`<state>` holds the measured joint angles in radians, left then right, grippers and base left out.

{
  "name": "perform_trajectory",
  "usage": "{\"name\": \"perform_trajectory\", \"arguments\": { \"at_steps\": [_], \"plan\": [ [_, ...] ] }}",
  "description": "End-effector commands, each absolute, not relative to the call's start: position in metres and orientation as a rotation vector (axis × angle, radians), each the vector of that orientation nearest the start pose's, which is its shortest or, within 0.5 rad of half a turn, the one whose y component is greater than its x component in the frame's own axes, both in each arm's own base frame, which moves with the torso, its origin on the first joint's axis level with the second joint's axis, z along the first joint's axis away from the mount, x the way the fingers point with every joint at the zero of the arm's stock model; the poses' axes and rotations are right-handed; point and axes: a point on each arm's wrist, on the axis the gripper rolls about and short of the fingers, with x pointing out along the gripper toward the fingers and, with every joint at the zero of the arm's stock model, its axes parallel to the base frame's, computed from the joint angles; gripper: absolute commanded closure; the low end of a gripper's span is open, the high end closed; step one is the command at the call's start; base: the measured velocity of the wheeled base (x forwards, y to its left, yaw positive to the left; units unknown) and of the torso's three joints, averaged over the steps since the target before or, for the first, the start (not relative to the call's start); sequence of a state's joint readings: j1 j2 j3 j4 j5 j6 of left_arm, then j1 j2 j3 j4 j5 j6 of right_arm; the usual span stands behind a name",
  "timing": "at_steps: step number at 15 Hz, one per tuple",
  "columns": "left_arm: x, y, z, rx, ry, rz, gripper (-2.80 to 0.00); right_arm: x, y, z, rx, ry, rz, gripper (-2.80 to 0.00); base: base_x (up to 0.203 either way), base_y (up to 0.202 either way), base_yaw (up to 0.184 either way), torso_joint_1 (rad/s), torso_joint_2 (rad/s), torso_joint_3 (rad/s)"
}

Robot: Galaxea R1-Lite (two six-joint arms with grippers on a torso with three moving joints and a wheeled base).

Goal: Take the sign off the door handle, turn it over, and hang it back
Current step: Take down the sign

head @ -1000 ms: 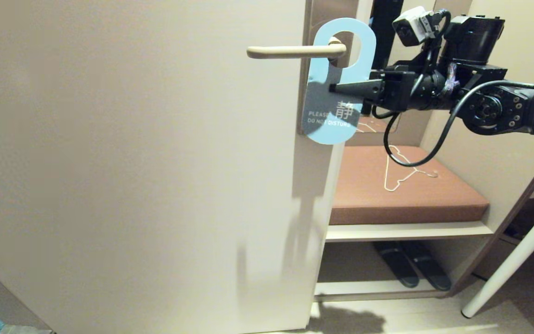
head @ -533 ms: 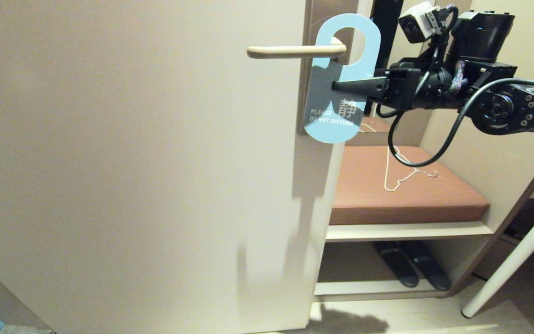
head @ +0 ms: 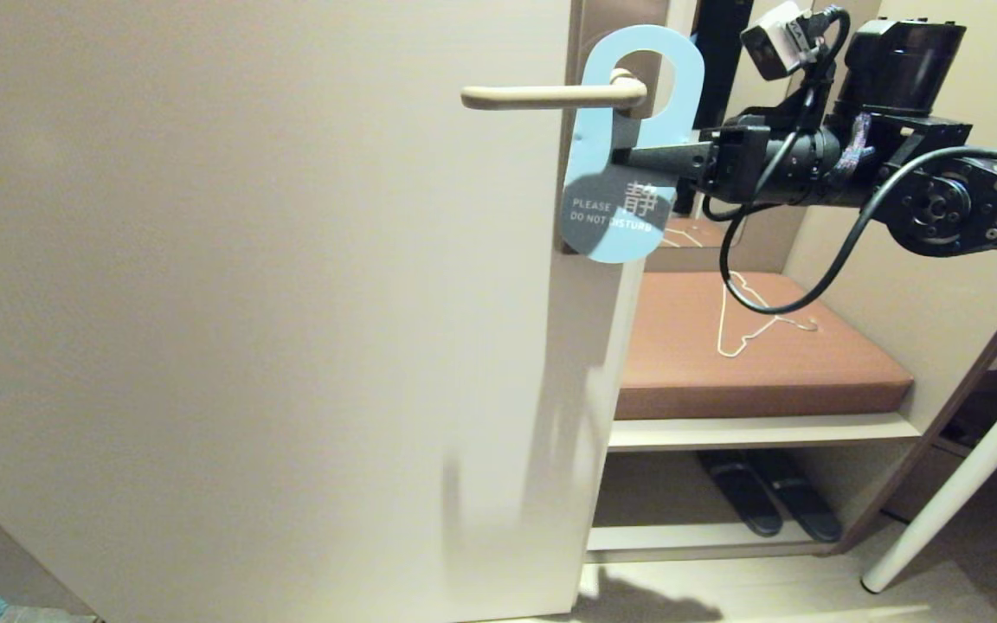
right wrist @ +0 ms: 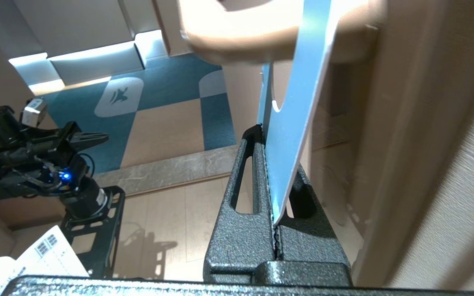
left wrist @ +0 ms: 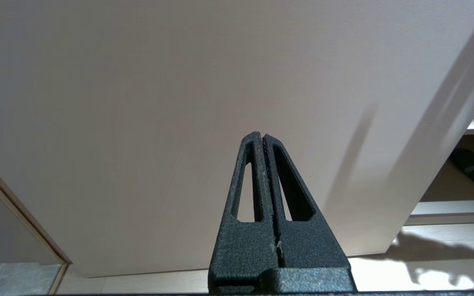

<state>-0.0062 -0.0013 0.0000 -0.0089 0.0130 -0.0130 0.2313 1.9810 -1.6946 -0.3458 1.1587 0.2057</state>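
The sign point(head: 615, 212) shows its light blue "PLEASE DO NOT DISTURB" face and hangs tilted, its big hole round the pivot end of the door handle point(head: 542, 95). My right gripper point(head: 615, 158) reaches in level from the right and is shut on the sign's right edge at mid-height. In the right wrist view the sign point(right wrist: 298, 119) stands edge-on between the right gripper's point(right wrist: 263, 130) closed fingers, under the door handle point(right wrist: 253, 41). My left gripper point(left wrist: 263, 135) is shut on nothing, low down facing the door's lower part.
The pale door point(head: 247, 303) fills the left. Behind its edge is a bench with a brown cushion point(head: 810, 381) and a white wire hanger point(head: 754, 333) on it. Dark slippers point(head: 767, 502) lie below. A white table leg point(head: 957, 484) slants at the right.
My right gripper has lifted the sign slightly on the handle. The sign still hangs tilted. The left arm has not moved.
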Motion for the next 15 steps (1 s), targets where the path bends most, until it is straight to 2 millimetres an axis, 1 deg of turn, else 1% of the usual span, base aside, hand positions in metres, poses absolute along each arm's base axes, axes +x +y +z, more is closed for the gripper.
{"name": "perform_trajectory", "arguments": {
  "at_steps": [1,9,11,15],
  "plan": [
    [-0.023,0.000,0.076,-0.014,-0.009,0.008,0.00,0.378,0.112,0.306,0.140,0.081,1.398,0.00,0.000,0.000,0.000,0.000,0.00,0.000],
    [-0.023,0.000,0.076,-0.014,-0.009,0.008,0.00,0.365,0.125,0.308,0.151,0.078,1.314,0.00,0.000,0.000,0.000,0.000,0.00,0.000],
    [-0.023,0.000,0.076,-0.012,-0.009,0.008,0.00,0.361,0.125,0.305,0.145,0.081,1.290,0.00,0.000,0.000,0.000,0.000,0.00,0.000],
    [-0.023,0.000,0.076,-0.012,-0.009,0.008,0.00,0.354,0.127,0.306,0.142,0.076,1.225,0.00,0.000,0.000,0.000,0.000,0.00,0.000]
  ]
}}
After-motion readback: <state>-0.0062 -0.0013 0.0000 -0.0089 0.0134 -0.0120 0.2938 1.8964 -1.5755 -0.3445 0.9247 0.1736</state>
